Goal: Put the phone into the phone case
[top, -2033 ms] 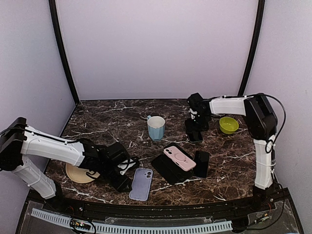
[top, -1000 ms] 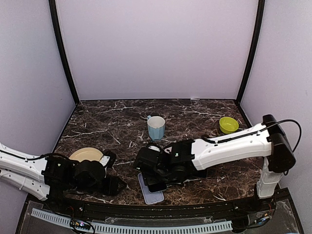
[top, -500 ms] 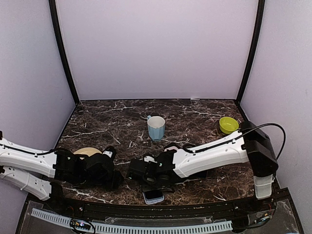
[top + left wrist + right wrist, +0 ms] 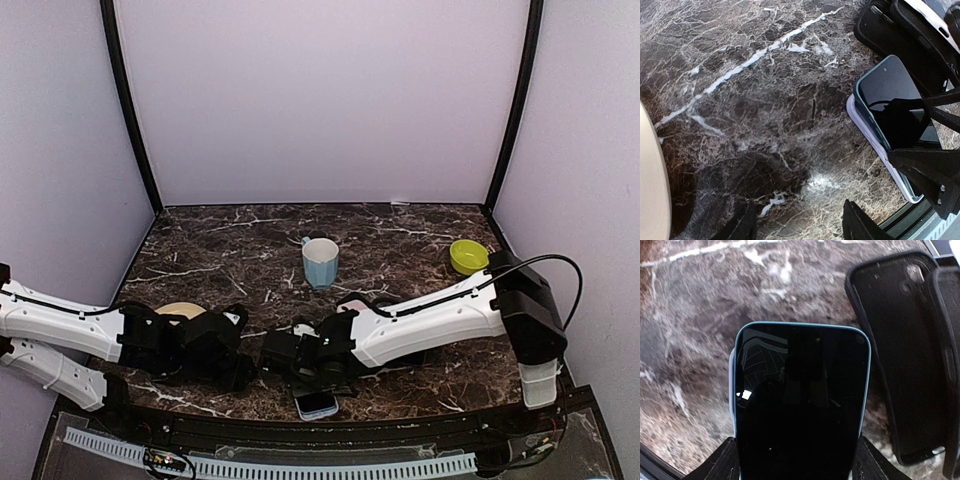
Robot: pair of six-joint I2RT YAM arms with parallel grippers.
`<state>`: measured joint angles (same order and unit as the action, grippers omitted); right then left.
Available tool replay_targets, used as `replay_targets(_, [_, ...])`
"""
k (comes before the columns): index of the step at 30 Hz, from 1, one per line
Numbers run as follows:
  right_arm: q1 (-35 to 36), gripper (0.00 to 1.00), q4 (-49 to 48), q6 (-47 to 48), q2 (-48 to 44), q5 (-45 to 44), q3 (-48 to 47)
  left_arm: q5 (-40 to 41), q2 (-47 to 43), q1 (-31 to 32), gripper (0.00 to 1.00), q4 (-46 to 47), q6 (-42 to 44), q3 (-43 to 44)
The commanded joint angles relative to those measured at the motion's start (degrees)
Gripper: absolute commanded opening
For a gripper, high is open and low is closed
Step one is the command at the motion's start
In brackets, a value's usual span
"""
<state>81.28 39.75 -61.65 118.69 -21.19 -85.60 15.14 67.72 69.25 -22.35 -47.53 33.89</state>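
The phone (image 4: 800, 405), black screen up with a teal rim, lies on the lavender phone case (image 4: 731, 390), whose edge shows along the phone's left side. Both sit at the table's front edge in the top view, the phone (image 4: 317, 404) just below the right wrist. My right gripper (image 4: 795, 465) straddles the phone, one finger against each long side. In the left wrist view the phone (image 4: 895, 107) rests on the case (image 4: 875, 145). My left gripper (image 4: 800, 225) is open and empty over bare marble, left of the phone; it also shows in the top view (image 4: 245, 372).
Two black phone cases (image 4: 890, 340) lie just right of the phone. A blue mug (image 4: 320, 262) stands mid-table and a green bowl (image 4: 468, 256) at the back right. A tan plate (image 4: 180, 312) lies beside the left arm. The table's front lip (image 4: 300, 425) is very close.
Over two seconds my right arm swung from the back right to the front centre, and the phone now lies on the lavender case at the front edge. In the last half second little moved.
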Motion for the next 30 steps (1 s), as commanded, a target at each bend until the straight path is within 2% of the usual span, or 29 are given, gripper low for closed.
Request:
replay_targets(1, [1.95, 0.30, 5.68, -0.27, -2.20, 0.44, -1.31, -0.33, 0.04, -0.74, 0.61, -0.06, 2.27, 1.78])
replay_targets(9, [2.29, 0.30, 5.90, 0.77, -1.68, 1.35, -1.67, -0.23, 0.48, -1.58, 0.61, -0.32, 3.43, 2.20])
replay_targets(12, [2.30, 0.36, 5.63, 0.48, -2.64, 1.67, -1.10, -0.42, 0.53, -2.06, 0.61, -0.40, 4.10, 2.31])
replay_targets(14, [2.26, 0.50, 4.28, -0.28, -2.72, 3.14, 1.27, -0.57, 0.71, -2.55, 0.61, -0.34, 4.54, 2.36])
replay_targets(16, [2.28, 0.72, 2.26, -0.55, -2.60, 4.97, 3.26, -0.96, 0.86, -3.18, 0.61, -0.09, 5.15, 2.45])
replay_targets(18, [2.30, 0.84, 1.86, -0.47, -2.88, 5.51, 3.93, -1.56, 1.22, -3.89, 0.62, 0.26, 6.36, 2.86])
replay_targets(21, [2.31, 0.97, 3.30, 0.27, -4.18, 4.71, 3.55, -3.26, 2.20, -5.64, 0.63, 0.70, 9.26, 4.48])
replay_targets(25, [2.37, 0.98, 3.77, 4.51, -6.82, 6.42, 1.72, -6.46, 5.42, -8.32, 0.64, 2.45, 14.29, 7.66])
replay_targets(28, [3.12, 0.98, 3.22, 4.99, -11.62, 8.25, 3.74, -8.28, 10.66, -9.87, 0.63, 3.89, 18.45, 12.20])
replay_targets(30, [3.99, 0.91, 2.01, 2.81, -15.30, 9.51, 7.85, -8.81, 15.00, -10.70, 0.57, 4.19, 21.34, 15.11])
